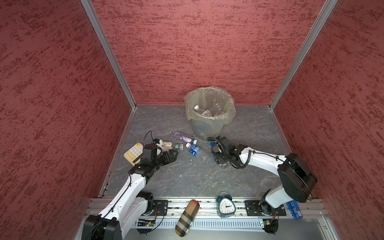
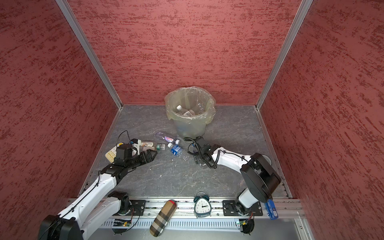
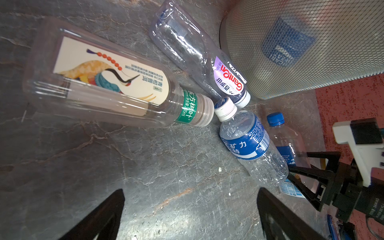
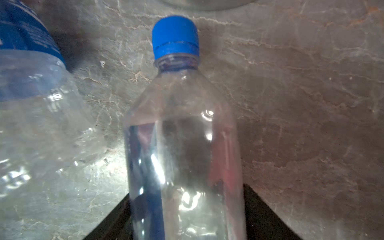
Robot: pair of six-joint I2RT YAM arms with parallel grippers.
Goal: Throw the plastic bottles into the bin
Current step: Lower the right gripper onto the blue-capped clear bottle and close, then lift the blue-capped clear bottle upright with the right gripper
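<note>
The left gripper (image 3: 191,190) is hanging wide open over the bare grey marbled tabletop (image 3: 104,155). Just past its jaws 3 bottles are lying: the blue-labelled bottle (image 3: 247,141), the green-banded bottle (image 3: 116,91) and the pink-labelled bottle (image 3: 197,56). The right gripper (image 4: 187,193) has the blue-capped bottle (image 4: 182,124) between its open jaws. Beyond both jaws the bin (image 1: 205,129) is standing, holding more bottles (image 1: 204,113), against the red textured walls (image 1: 207,52).

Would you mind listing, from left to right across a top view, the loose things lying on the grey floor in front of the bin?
calculator → beige-label bottle → blue-label bottle → blue-cap bottle. The pink-label bottle overlaps others in that order, so it is left out.
</note>
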